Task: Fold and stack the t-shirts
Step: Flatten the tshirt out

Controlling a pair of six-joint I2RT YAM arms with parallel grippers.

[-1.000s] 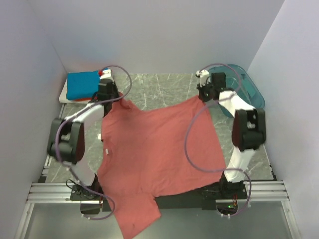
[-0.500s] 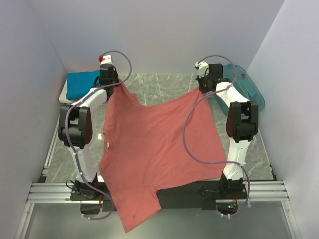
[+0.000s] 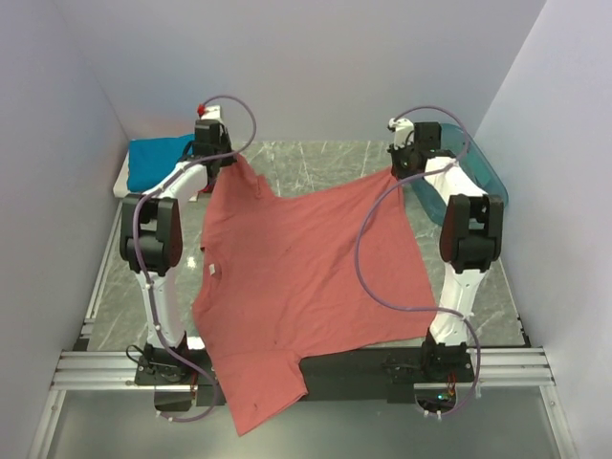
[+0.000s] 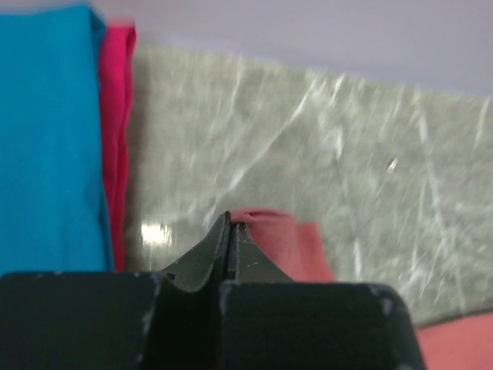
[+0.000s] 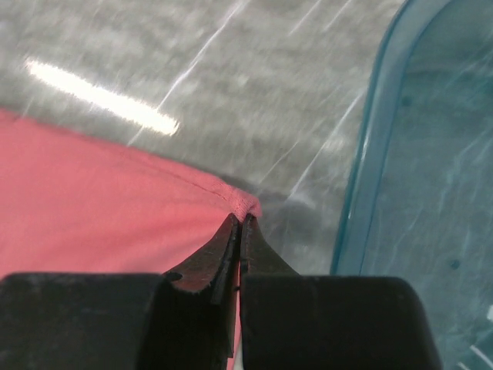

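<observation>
tabletop: grey marble look, and most of it sits under one shirt.

pink shirt: spread across the tabletop. Its two far corners are lifted and one sleeve hangs off the near edge by the left arm's base. This looks like the flatten-it-out step before any fold. The far edge sags between the two held corners, so the arms probably want to pull apart evenly and lower together to avoid a crease.

bin: teal plastic at the far right, just beside the held right corner. Best to keep the cloth off its rim.

blue shirt: folded at the far left, near the left corner. The hem shouldn't get dropped on it.

left fingers: pinched tight on a pink corner.

right fingers: same, clamped on the hem corner.

top view: only this one shows the whole shirt, the sag and the dangling sleeve.

wrist views: only these show how little cloth is actually in each pinch. The left one also shows a red shirt right against the blue one.
</observation>
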